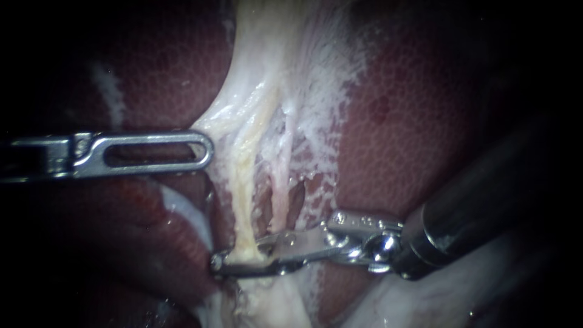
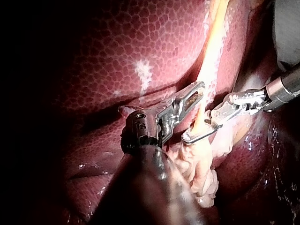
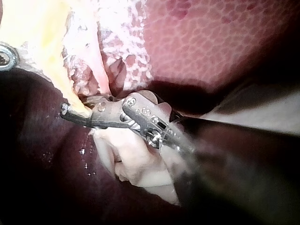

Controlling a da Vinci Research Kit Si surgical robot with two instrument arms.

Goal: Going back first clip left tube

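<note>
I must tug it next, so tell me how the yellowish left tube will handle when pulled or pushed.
Probably floppy: the left tube is a thin, soft-looking strand among loose white webbing. Likely slippery, since its surface glistens wet. Possibly fragile: it looks slight beside the right instrument that straddles it, so pull gently.

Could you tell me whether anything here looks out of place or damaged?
Nothing stands out. The right instrument is open around the left tube, which looks whole, with the left instrument alongside. The liver around them shows no tear.
</note>
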